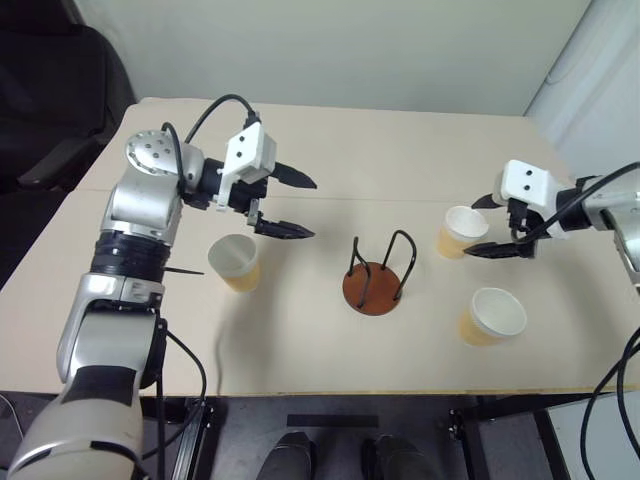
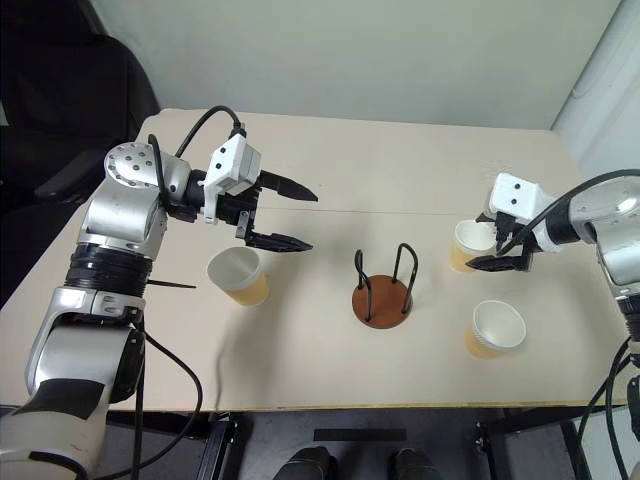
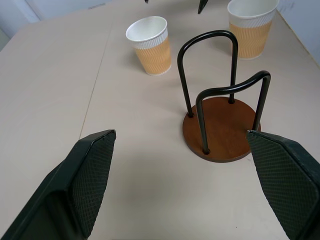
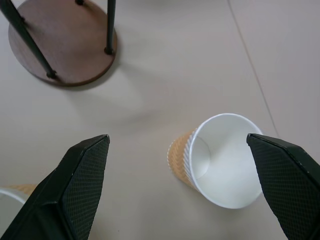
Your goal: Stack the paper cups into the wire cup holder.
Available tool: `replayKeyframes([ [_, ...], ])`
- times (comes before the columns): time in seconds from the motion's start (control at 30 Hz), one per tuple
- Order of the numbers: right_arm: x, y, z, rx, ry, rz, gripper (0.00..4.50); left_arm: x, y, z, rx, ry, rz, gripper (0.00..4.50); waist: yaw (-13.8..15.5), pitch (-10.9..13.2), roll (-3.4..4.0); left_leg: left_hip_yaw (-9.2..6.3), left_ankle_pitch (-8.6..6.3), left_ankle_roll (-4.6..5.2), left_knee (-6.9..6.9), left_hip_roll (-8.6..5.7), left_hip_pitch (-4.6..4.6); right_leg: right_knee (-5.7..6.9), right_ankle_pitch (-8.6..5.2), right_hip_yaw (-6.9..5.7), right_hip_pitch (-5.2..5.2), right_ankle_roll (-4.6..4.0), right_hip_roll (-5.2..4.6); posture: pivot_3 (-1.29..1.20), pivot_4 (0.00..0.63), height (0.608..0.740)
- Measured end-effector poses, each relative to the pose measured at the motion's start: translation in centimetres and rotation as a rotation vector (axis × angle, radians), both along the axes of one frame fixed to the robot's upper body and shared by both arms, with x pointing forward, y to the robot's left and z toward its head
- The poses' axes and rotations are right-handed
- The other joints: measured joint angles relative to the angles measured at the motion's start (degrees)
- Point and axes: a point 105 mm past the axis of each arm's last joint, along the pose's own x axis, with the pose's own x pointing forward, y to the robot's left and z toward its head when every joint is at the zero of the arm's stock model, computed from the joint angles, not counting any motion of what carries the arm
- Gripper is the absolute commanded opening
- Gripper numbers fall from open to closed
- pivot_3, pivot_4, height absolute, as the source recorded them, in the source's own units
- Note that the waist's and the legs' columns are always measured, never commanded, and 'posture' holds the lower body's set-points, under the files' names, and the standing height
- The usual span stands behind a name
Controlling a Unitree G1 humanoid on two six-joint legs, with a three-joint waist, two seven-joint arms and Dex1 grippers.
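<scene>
On beige table (image 1: 330, 150), three paper cups (image 1: 236, 262), pale wall behind

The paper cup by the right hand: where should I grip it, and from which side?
Grip the far right paper cup across its ribbed wall just under the rolled rim, coming down from above and the right, where the open right hand already hovers. It stands upright, mouth up, with bare table around it. A light squeeze is probably wise, since thin paper may crush.

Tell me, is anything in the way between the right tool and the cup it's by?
No, nothing visible. The open right tool hangs right over the paper cup, with bare table between that cup and the wire cup holder.
</scene>
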Motion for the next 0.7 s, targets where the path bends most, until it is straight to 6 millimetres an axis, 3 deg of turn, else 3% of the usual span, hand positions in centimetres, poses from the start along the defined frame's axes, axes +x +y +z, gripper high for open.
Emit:
replayKeyframes([
  [0.27, 1.5, -0.5, -0.8, -0.031, 0.015, -0.008, 4.50, -0.1, -0.1, 0.2, -0.003, -0.001, -0.007, 4.49, 0.0, 0.0, 0.00, -0.01, 0.00, 0.00, -0.20, 0.00, -0.01, -0.17, 0.01, -0.01, -0.01, 0.00, -0.01, 0.00, 0.150, 0.740],
  [0.57, 2.5, -2.3, -3.7, -0.117, 0.091, -0.040, 4.50, -0.3, -0.3, 0.4, -0.004, -0.011, -0.018, 4.49, 0.1, 0.0, 0.00, 0.01, 0.01, -0.02, -0.72, 0.00, -0.02, -0.33, 0.01, -0.01, -0.03, 0.00, -0.04, 0.00, 0.150, 0.740],
  [0.67, 2.7, -2.3, -3.9, -0.126, 0.093, -0.037, 3.91, -0.3, -0.4, 0.4, -0.005, -0.011, -0.019, 4.50, 0.0, 0.0, 0.00, 0.03, 0.02, -0.03, -0.83, 0.00, -0.03, -0.38, 0.01, -0.01, -0.09, 0.00, -0.04, 0.00, 0.150, 0.740],
  [0.7, 2.8, -2.3, -4.0, -0.127, 0.096, -0.037, 3.52, -0.3, -0.4, 0.4, -0.005, -0.011, -0.019, 4.50, 0.0, 0.0, 0.00, 0.03, 0.02, -0.04, -0.85, 0.00, -0.03, -0.40, 0.01, -0.01, -0.10, 0.00, -0.04, 0.00, 0.150, 0.740],
])
